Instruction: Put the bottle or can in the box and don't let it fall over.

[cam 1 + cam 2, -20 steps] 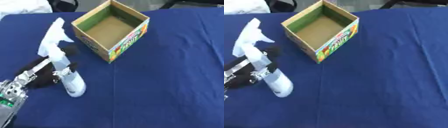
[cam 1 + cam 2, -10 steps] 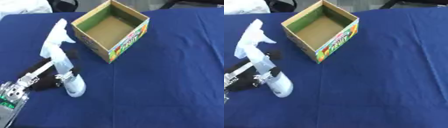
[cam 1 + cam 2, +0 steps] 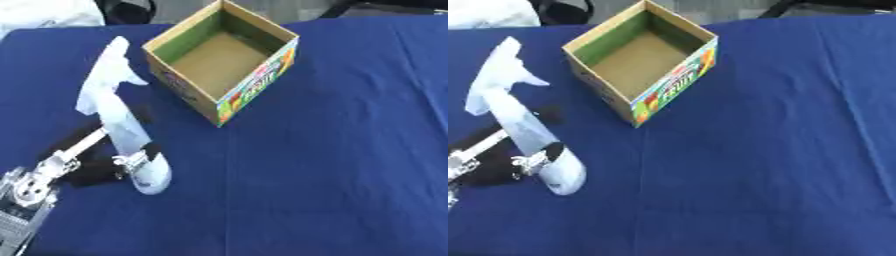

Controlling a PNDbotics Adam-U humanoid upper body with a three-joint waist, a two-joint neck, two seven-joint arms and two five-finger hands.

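We see our left hand (image 3: 96,167), black with silver joints, entering from the lower left of the frame with its fingers open on either side of the lower body of a white plastic spray bottle (image 3: 118,125). The bottle stands upright, its base toward the lower middle-left of the frame and its trigger head pointing up toward the upper left. It sits at the left of the frame, apart from the open cardboard box with a colourful printed fruit side (image 3: 224,60), which stands in the upper middle of the frame with one corner turned toward us. We can look straight into the box, and its brown floor shows with greenish inner walls. Bottle and box both stand on the worktop covered in dark blue cloth (image 3: 341,150), which fills nearly the whole frame. At the upper left corner, beyond the far edge of the cloth, we see a white crumpled shape (image 3: 492,12). Our right hand does not show in either view.
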